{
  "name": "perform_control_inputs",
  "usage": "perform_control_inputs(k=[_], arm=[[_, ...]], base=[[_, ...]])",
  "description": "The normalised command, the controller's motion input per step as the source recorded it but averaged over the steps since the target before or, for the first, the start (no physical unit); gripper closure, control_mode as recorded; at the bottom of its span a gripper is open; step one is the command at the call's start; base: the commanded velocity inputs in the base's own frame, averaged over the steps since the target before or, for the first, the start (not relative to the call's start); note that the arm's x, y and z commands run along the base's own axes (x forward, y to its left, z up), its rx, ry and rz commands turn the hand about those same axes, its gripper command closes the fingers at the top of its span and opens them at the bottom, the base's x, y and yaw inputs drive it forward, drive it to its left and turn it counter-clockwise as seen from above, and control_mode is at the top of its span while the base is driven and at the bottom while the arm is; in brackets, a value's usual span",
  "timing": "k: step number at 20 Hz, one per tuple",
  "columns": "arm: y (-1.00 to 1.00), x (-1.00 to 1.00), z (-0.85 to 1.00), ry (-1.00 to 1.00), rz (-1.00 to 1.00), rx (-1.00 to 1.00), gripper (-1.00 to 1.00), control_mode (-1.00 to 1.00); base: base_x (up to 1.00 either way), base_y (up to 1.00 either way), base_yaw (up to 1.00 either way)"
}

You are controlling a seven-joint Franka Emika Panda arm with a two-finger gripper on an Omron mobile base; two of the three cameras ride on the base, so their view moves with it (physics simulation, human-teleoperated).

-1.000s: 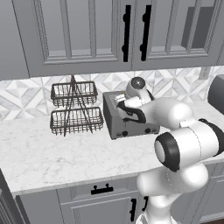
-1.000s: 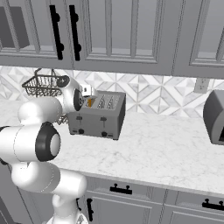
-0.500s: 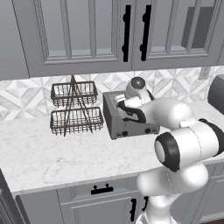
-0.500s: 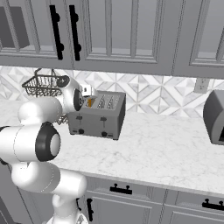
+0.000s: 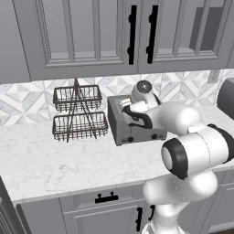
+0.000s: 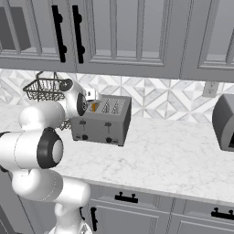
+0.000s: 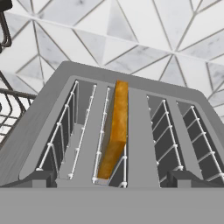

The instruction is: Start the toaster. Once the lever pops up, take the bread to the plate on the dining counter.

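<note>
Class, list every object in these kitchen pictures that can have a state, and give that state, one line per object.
toaster: upright on the counter, bread in one slot.
bread: standing on edge in the second slot from the left in the hand view, other slots empty.
gripper: open, above the toaster, holding nothing.
wire rack: both tiers empty.
upper cabinets: doors closed.

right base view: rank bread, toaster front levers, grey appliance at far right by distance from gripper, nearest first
1. bread: in a toaster slot, right beside the open gripper.
2. front levers: lower, on the toaster's front face.
3. grey appliance: far right end of the counter.
</note>
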Motion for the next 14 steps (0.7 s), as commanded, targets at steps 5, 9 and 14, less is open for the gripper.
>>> perform_control_inputs(k=[5,9,14], arm=[[0.00,0.00,0.00,0.00,0.00,0.00,-1.00,-1.00],[0.00,0.00,0.00,0.00,0.00,0.00,-1.00,-1.00],[0.00,0.00,0.00,0.00,0.00,0.00,-1.00,-1.00]], base=[[0.00,0.00,0.00],[0.00,0.00,0.00],[0.00,0.00,0.00]])
